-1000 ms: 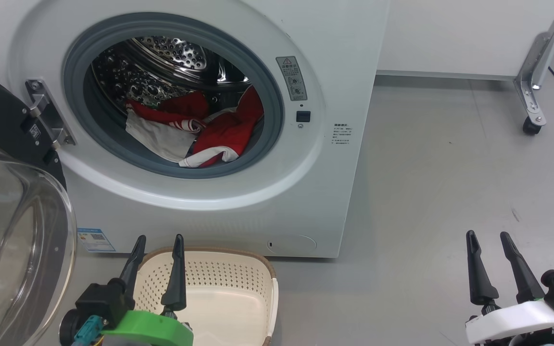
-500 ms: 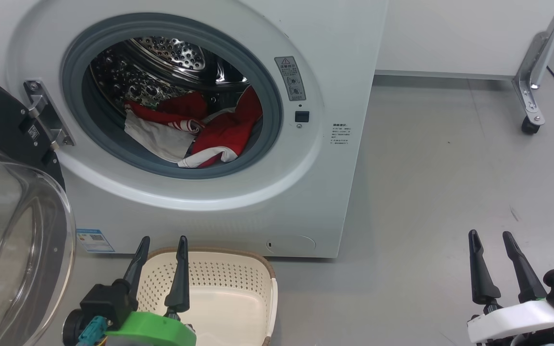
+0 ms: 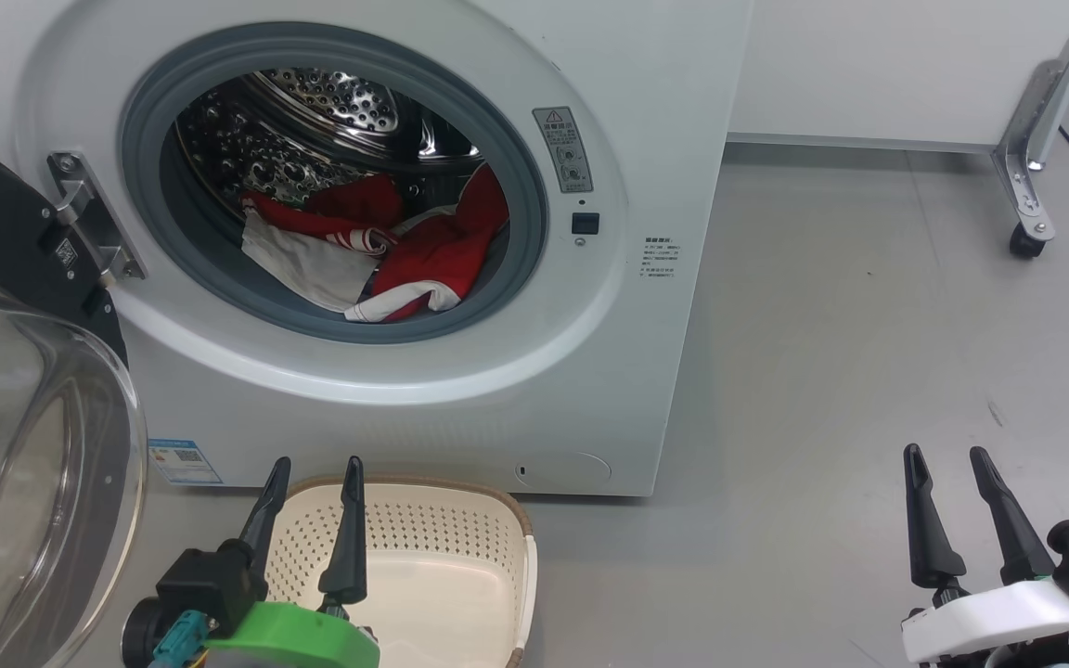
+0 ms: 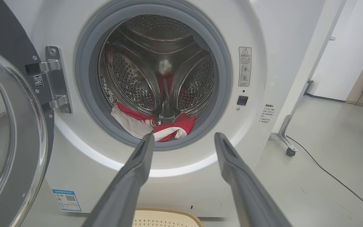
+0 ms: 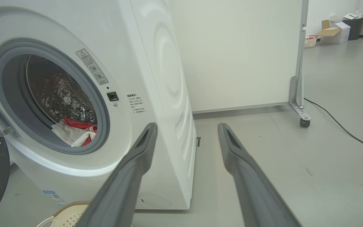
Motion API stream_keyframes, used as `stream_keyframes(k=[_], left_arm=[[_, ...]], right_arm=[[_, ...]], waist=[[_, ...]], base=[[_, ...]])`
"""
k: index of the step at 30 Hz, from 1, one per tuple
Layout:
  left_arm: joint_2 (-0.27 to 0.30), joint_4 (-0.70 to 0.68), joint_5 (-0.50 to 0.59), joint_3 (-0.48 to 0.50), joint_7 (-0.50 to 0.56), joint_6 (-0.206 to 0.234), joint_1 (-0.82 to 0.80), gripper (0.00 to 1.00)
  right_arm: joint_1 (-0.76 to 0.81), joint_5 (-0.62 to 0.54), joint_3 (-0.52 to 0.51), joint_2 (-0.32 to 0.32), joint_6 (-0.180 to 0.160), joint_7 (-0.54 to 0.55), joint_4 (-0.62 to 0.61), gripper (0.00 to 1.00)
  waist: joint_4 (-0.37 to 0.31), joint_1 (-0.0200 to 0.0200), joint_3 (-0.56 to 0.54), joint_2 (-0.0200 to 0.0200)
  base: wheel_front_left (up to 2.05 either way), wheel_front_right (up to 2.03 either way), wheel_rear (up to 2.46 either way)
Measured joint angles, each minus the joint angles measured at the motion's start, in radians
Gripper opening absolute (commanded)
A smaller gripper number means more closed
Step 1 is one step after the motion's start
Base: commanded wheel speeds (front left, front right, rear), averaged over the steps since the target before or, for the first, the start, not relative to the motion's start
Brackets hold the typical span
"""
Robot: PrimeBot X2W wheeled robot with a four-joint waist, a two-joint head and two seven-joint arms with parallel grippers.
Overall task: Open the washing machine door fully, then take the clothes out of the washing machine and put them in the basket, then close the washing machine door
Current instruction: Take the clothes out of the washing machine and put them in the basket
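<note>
**Red clothes sit in the open washing machine**

On the far left, the door (image 3: 33, 445) is swung wide open. It has a shiny black ring and a big see-through glass bowl in the middle.

Next comes the left claw (image 3: 316, 468), low down. Its two dark fingers are apart and hold nothing. Just behind it, the basket (image 3: 442, 594) stands on the floor (image 3: 822, 325), right in front of the washing machine (image 3: 497, 399). The basket is cream with little holes and a brown edge.

The washing machine is big and white. The clothes (image 3: 423, 255) lie in a crumpled heap at the bottom of its shiny metal drum (image 3: 330, 102). They are red with white stripes and white parts.

Far to the right, the right claw (image 3: 945, 455) is low over the grey floor. Its fingers are apart and empty too.
</note>
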Motion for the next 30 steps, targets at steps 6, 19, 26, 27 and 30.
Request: stream_keyframes(k=[6,19,26,27,30], left_arm=[[0.000,0.000,0.000,-0.002,0.000,0.000,0.000,1.00],[0.000,0.003,0.000,-0.003,0.000,0.006,0.002,1.00],[0.000,0.011,0.008,-0.004,0.002,0.032,0.002,1.00],[0.001,0.013,0.012,-0.004,0.003,0.038,0.001,1.00],[0.005,0.018,0.030,-0.003,0.022,0.052,-0.004,1.00]], right_arm=[[0.000,-0.002,-0.001,0.000,0.001,0.000,0.000,1.00],[0.000,-0.005,0.012,0.000,0.001,0.000,-0.003,1.00],[-0.001,-0.009,0.025,-0.008,0.003,0.000,-0.013,1.00],[-0.001,-0.009,0.025,-0.008,0.004,0.000,-0.016,1.00],[-0.001,-0.009,0.025,-0.013,0.008,0.000,-0.023,1.00]], waist=[[0.000,0.0000,0.000,0.0000],[-0.008,0.0000,0.015,0.0000],[-0.038,0.0000,0.067,0.0000],[-0.043,0.0000,0.075,0.0000],[-0.060,0.0000,0.103,0.0000]], base=[[0.00,0.00,0.00],[0.00,0.00,0.00],[0.00,0.00,0.00],[0.00,0.00,0.00],[0.00,0.00,0.00]])
